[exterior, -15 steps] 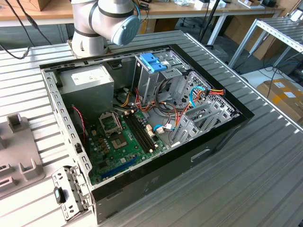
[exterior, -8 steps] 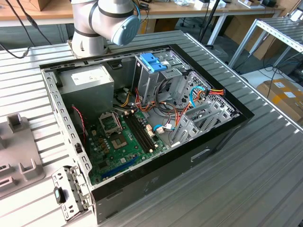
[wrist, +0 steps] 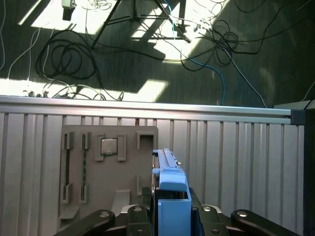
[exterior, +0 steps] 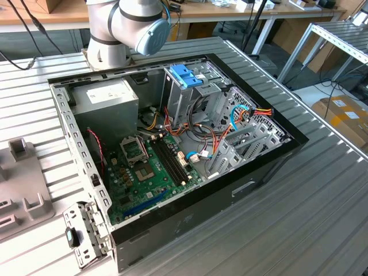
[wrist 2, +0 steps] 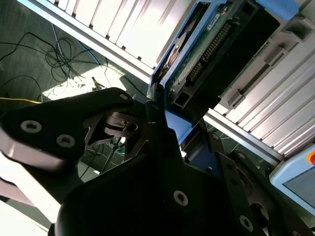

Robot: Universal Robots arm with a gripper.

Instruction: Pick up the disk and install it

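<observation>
The disk (wrist 2: 209, 46) is in my gripper (wrist 2: 165, 115), which is shut on its blue carrier. In the second wrist view its green circuit-board face and dark connector edge show, with blue plastic along the side. In the first wrist view the disk (wrist: 170, 184) appears edge-on, its blue end tab rising between the black fingers of my gripper (wrist: 170, 214). It hangs above the ribbed metal table (wrist: 236, 157), close to a grey fixture plate. The open computer case (exterior: 172, 144) lies on the table in the exterior view, with a tall grey drive cage (exterior: 190, 98) inside.
A light-blue bracket (exterior: 187, 75) tops the cage. The arm's base (exterior: 123, 29) stands behind the case. The grey fixture plate (wrist: 93, 172) holds a small chip (wrist: 109, 146). Cables (wrist: 197, 44) sprawl on the floor beyond the table edge. A pendant (wrist 2: 300, 182) lies nearby.
</observation>
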